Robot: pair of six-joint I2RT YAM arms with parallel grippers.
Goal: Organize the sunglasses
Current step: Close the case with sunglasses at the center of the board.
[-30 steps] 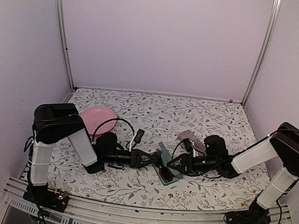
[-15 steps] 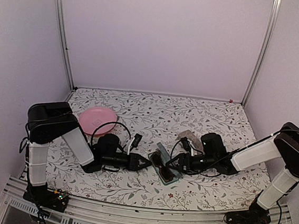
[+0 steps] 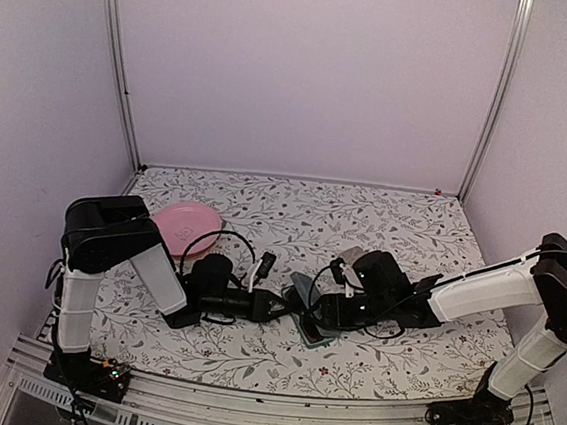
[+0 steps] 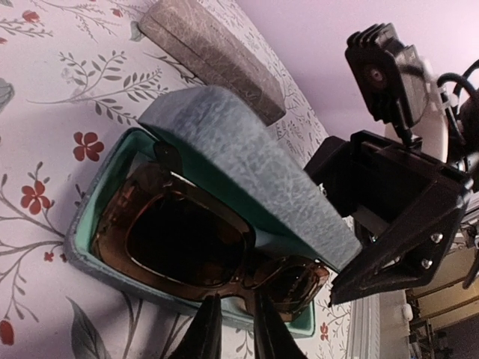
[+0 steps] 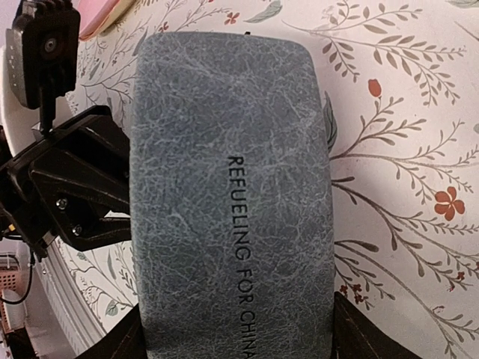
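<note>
Dark-framed sunglasses with reddish-brown lenses lie in the open blue-grey oblong case, right gripper wide, clamping its lid, left gripper narrow at the frame edge, grip unclear: seat frame flat, then lower lid.

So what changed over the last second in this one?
The right claw, straddling the blue-grey case's lid, swung toward the left arm, apparently pushing the lid farther over the sunglasses. The left claw narrowed its jaws and moved down a little. The pink plate and grey-brown case stayed put.
</note>
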